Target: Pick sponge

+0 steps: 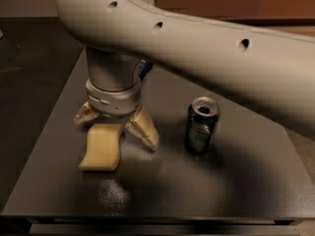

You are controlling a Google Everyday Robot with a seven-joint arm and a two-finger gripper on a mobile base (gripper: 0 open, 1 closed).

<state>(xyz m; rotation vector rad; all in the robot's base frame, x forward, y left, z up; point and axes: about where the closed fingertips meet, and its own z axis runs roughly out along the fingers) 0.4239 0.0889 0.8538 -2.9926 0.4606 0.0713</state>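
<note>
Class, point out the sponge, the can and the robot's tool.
sponge (102,149), camera view, middle of its top face.
can (201,129), camera view, its side wall.
tool (116,131), camera view, midway between its open fingertips, over the sponge.

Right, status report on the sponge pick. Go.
Jaws open, gripper low over far end of sponge, one finger each side. Not gripped yet, sponge flat on table. Can upright, apart, not in the way.

A dark can (202,126) stands upright on the black table (236,181).
</note>
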